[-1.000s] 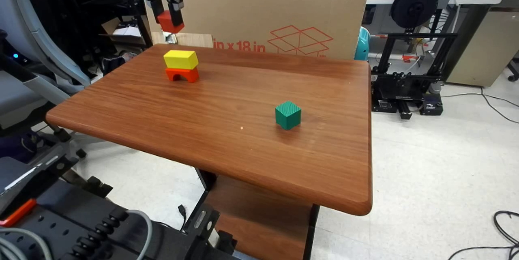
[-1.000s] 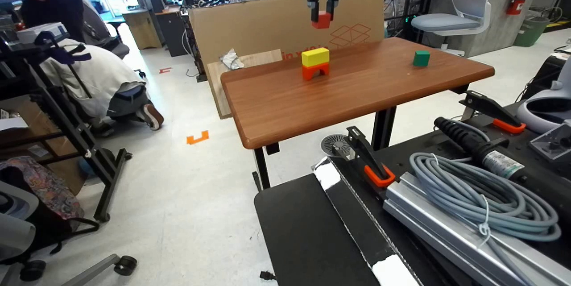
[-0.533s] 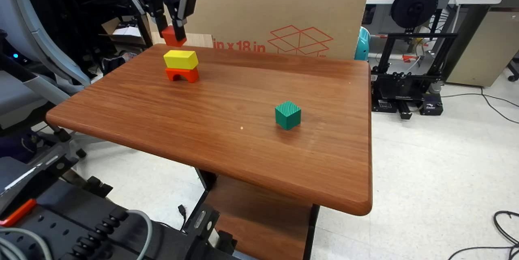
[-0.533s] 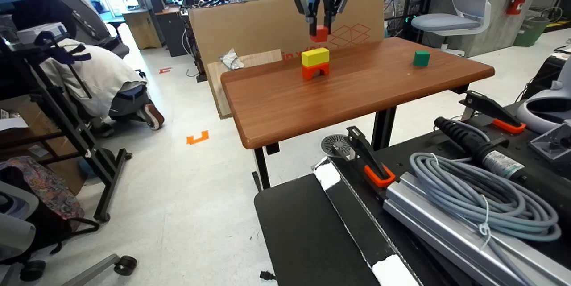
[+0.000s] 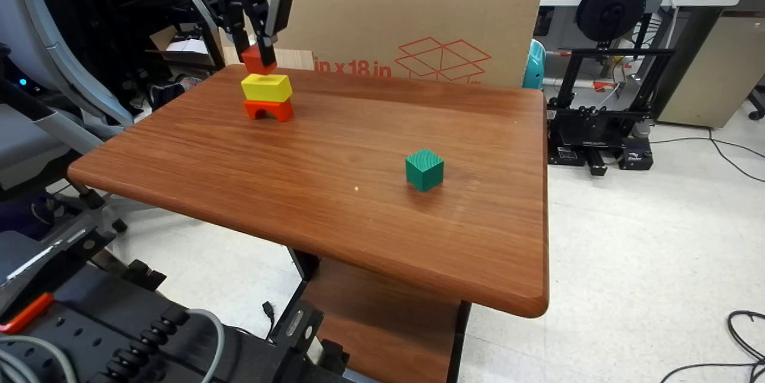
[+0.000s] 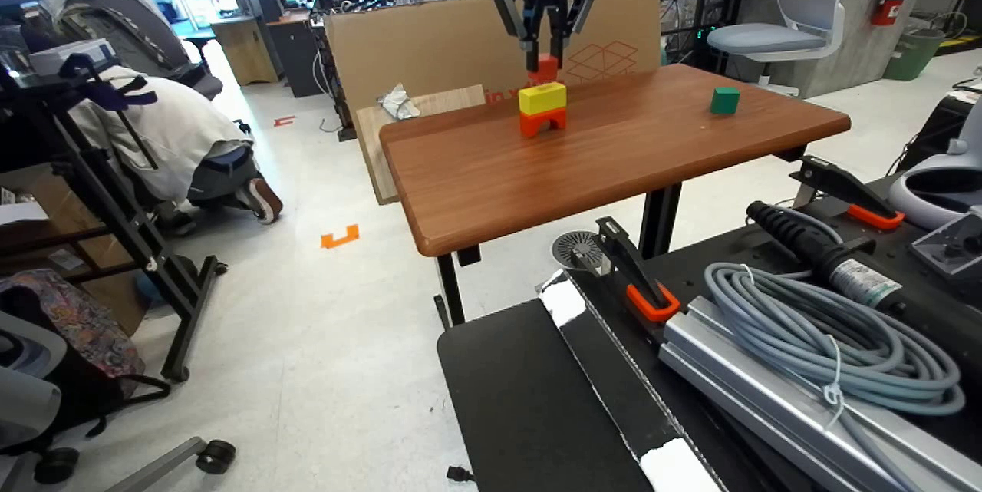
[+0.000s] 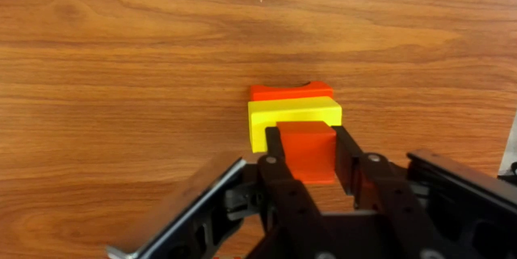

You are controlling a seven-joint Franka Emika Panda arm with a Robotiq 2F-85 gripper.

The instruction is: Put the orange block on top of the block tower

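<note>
My gripper is shut on the orange block, a small red-orange cube, with a finger on each side of it. The block tower stands upright: a yellow block lies over a red-orange arch block. In both exterior views the held cube is at the top edge of the yellow block. In the wrist view the cube covers part of the yellow block, and the arch shows beyond. I cannot tell whether the cube touches the yellow block.
A green cube sits on the wooden table, well away from the tower. A large cardboard sheet stands upright behind the table's far edge. A black cart with clamps and coiled cable stands near the table.
My gripper has come down with the orange block, from well above the tower to its top edge in the exterior views. The tower and green cube have not moved. A standing person left view.
</note>
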